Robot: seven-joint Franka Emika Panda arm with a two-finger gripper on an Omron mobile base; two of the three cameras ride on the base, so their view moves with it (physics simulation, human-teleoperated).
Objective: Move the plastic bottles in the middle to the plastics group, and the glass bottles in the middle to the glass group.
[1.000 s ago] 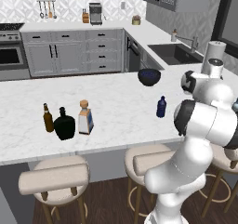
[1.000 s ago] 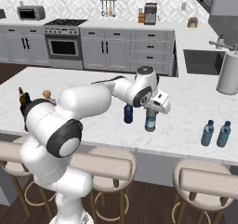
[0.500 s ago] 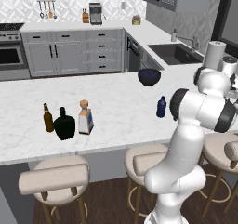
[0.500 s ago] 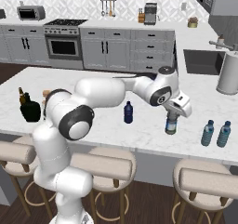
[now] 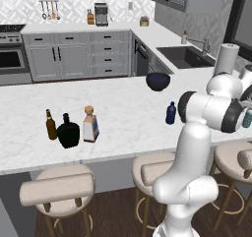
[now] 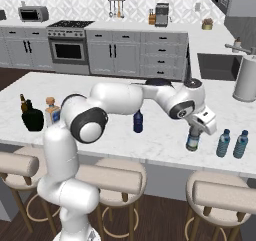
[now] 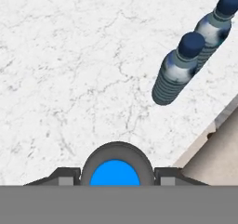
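My gripper (image 6: pixel 195 130) is shut on the clear plastic bottle (image 6: pixel 192 141) with the blue label, held upright low over the counter near its front edge. From the hand view its round dark-rimmed top (image 7: pixel 115 173) sits between the fingertips. Just right of it stand two pale teal bottles, the plastics group (image 6: pixel 223 142) (image 7: pixel 179 74). The solid dark blue plastic bottle (image 6: pixel 138 121) (image 5: pixel 170 113) stands mid-counter. At the far left, the cork-stoppered glass bottle (image 5: pixel 89 125) (image 6: pixel 51 112) stands beside the black flask (image 5: pixel 68 132) and the slim brown bottle (image 5: pixel 50 125).
A dark bowl (image 5: pixel 158 81) sits behind the blue bottle. A white paper-towel roll (image 6: pixel 247 77) and a sink (image 6: pixel 215 65) lie at the back right. The counter's front edge (image 7: pixel 211 125) runs close to the teal bottles, with stools (image 6: pixel 107 177) below.
The arm has swung right with the clear bottle in the gripper, from beside the dark blue bottle to just left of the teal bottles. Other bottles stay put.
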